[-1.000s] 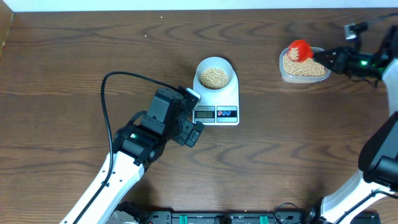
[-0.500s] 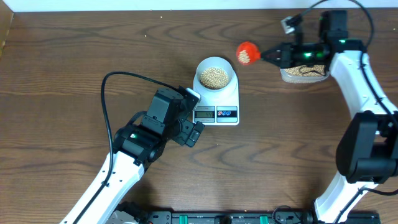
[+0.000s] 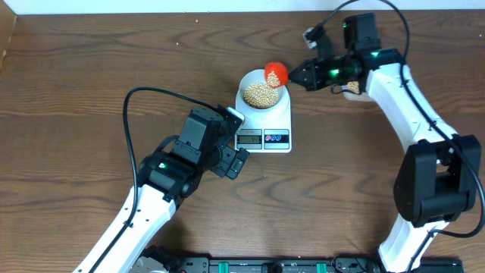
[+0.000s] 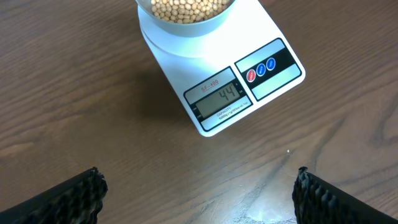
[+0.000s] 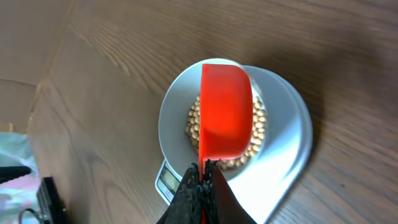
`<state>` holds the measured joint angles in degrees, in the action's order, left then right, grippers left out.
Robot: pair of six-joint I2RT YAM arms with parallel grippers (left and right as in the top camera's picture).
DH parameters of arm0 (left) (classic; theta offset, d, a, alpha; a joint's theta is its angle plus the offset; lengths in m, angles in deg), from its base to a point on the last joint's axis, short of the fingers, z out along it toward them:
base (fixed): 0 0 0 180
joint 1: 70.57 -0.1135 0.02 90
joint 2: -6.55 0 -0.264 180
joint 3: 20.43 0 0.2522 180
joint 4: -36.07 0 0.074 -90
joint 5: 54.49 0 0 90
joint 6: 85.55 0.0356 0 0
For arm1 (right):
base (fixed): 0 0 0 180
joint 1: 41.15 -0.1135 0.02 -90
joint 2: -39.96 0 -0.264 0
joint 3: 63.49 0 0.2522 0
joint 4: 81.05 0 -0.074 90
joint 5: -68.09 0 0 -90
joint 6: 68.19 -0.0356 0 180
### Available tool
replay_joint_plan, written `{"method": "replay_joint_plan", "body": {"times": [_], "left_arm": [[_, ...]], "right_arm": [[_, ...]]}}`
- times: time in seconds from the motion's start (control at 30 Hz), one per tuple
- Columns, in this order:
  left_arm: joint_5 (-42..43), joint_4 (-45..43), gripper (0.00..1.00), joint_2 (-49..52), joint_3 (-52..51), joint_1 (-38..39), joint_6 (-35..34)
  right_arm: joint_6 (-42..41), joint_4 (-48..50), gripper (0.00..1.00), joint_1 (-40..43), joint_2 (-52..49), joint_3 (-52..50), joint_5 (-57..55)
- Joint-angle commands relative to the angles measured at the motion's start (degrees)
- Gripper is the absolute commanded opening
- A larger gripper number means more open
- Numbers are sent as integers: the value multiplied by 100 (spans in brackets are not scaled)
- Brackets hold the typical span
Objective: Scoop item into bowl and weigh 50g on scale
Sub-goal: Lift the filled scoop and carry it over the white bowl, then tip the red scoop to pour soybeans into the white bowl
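**Holding a scoop over the bowl on the scale**

Hanging just left of the scale (image 3: 277,121) with the left tool (image 4: 198,180) spread wide open, gripping nothing, above the brown counter (image 3: 91,68). Showing 44 on the display (image 4: 222,96) at the front of the scale. Sitting on the back half of the scale: the pale bowl (image 3: 245,82), heaped with tan beans (image 3: 259,94). Hovering over the right rim of that bowl, above the scale: the red scoop (image 3: 275,73), showing its red back to the right wrist camera and covering part of the beans. Clamping the scoop's handle from just right of the scale with the right tool (image 3: 294,76), closed tight on it. Peeking out further right of the scale, behind the right arm: a clear tub (image 3: 351,90), mostly hidden.
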<state>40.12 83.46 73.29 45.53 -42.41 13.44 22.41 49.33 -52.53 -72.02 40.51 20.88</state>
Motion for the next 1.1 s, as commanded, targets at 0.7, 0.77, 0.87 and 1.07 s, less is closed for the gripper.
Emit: {"method": "replay_joint_plan", "body": {"times": [0.7, 0.77, 0.87, 1.07], "left_arm": [[55, 15, 98, -52, 164, -24, -26], [55, 15, 98, -52, 164, -24, -26], [55, 15, 98, -52, 164, -24, -26], [55, 15, 98, -52, 164, -24, -26]], "right_arm": [[391, 372, 1, -719, 205, 85, -1139], [466, 330, 2, -750, 205, 85, -1143], [485, 258, 1, -791, 205, 85, -1263], [850, 155, 1, -824, 205, 85, -1292]]}}
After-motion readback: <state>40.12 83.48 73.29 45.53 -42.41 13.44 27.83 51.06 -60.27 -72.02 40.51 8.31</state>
